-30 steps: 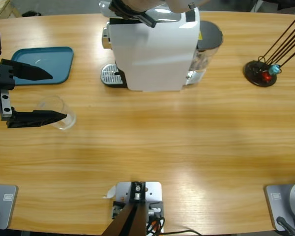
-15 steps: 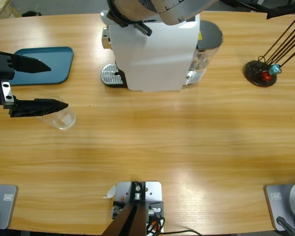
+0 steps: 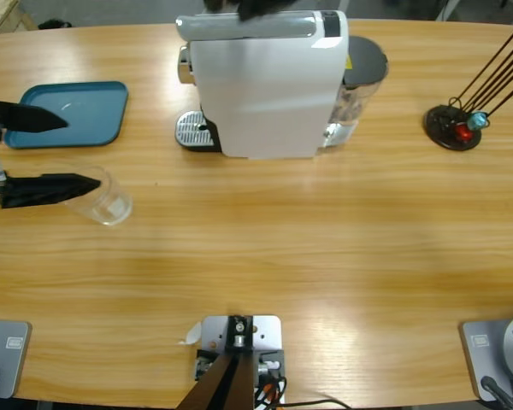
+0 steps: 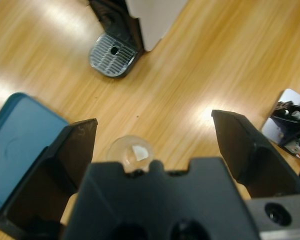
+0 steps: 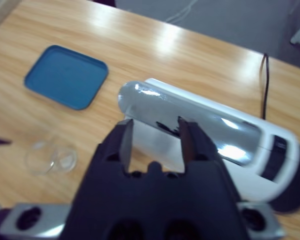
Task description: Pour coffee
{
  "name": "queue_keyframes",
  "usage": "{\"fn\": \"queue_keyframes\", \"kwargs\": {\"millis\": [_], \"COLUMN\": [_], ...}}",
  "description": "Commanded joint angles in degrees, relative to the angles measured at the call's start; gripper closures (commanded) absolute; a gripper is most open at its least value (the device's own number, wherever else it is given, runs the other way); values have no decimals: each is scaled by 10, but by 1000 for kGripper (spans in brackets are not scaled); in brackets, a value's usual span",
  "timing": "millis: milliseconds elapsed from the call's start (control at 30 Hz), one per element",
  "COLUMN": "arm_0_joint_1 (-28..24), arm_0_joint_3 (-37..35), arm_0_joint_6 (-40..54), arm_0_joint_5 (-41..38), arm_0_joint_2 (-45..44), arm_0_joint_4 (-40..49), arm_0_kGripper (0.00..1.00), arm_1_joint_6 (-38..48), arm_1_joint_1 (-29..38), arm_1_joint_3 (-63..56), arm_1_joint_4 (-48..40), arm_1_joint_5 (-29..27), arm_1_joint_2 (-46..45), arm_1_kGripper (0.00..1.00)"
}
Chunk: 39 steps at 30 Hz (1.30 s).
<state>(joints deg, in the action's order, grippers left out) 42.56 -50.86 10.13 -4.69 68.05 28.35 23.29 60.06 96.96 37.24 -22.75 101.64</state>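
Back toward the counter's [image 3: 325, 248] left edge went my left gripper [image 3: 47, 149], jaws spread wide, one black jaw over the rim of the clear glass [image 3: 103, 196] beside the blue tray [image 3: 94, 111]. No coffee showed in that glass that I could make out. My right gripper [image 5: 155, 135] hovered above the white coffee machine [image 3: 269, 85], jaws a little apart on nothing.

Long wooden tabletop [image 3: 325, 248], light oak grain, glossy; bright overhead light reflected in pale patches across it; grey floor [image 5: 230, 20] beyond far edge; thin cable trailing on floor [image 5: 182, 12]; pale wooden furniture corner [image 3: 0, 13] at upper left.
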Motion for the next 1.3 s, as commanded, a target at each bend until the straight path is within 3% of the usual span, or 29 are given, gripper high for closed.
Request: {"fn": "queue_keyframes", "kwargs": {"millis": [33, 133, 333, 567, 967, 1233, 1300], "arm_0_joint_1": [-10, -10, -10, -23, -37, -41, -42], "arm_0_joint_3": [76, 117, 132, 174, 162, 151, 151], "arm_0_joint_6": [-28, -27, -18, -11, -5, 9, 19], "arm_0_joint_5": [30, 35, 66, 94, 65, 52, 49], "arm_0_joint_2": [-31, -36, 1, 34, 79, 114, 129], "arm_0_joint_4": [-4, -5, -21, -69, -93, -108, -114], "arm_0_kGripper": [32, 31, 23, 17, 14, 61, 198], "arm_1_joint_6": [-76, -80, -67, -59, -58, -58, -58], "arm_1_joint_1": [6, 6, 6, 6, 6, 6, 6], "arm_1_joint_3": [-103, -175, -283, -323, -340, -340, -341], "arm_1_joint_4": [-5, -30, -69, -112, -142, -146, -147], "arm_1_joint_5": [85, 94, 114, 117, 126, 129, 129], "arm_1_joint_2": [-134, -167, -218, -219, -208, -203, -203], "arm_1_kGripper": [0, 0, 0, 0, 0, 0, 0]}}
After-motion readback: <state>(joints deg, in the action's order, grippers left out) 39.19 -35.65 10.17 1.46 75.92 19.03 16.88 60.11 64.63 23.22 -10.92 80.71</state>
